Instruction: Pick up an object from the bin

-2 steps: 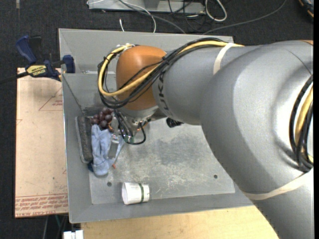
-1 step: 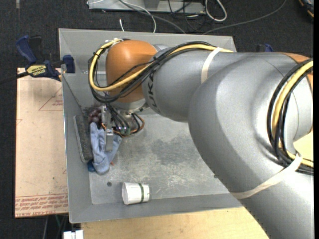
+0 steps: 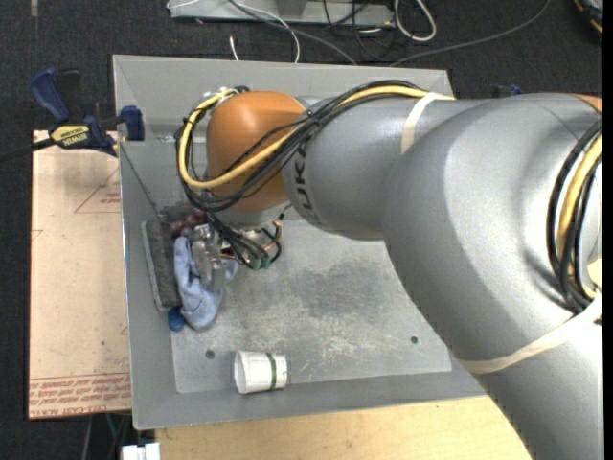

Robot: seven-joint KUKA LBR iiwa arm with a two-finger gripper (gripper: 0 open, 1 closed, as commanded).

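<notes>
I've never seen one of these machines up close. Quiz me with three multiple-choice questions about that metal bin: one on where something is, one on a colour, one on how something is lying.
1. Where in the bin is the small white tub?
A. By the wall at the bottom of the view
B. In the far top corner
C. Against the left wall

2. What colour is the crumpled cloth below the gripper?
A. Red
B. Light blue
C. Yellow

3. How does the white tub sit?
A. Upright
B. On its side
C. Stacked on the cloth

Answers:
1 A: the tub lies alone on bare floor near the bottom wall.
2 B: its folds are pale blue, close to the left wall.
3 B: its length runs along the floor, with one round end turned to the left.
</notes>
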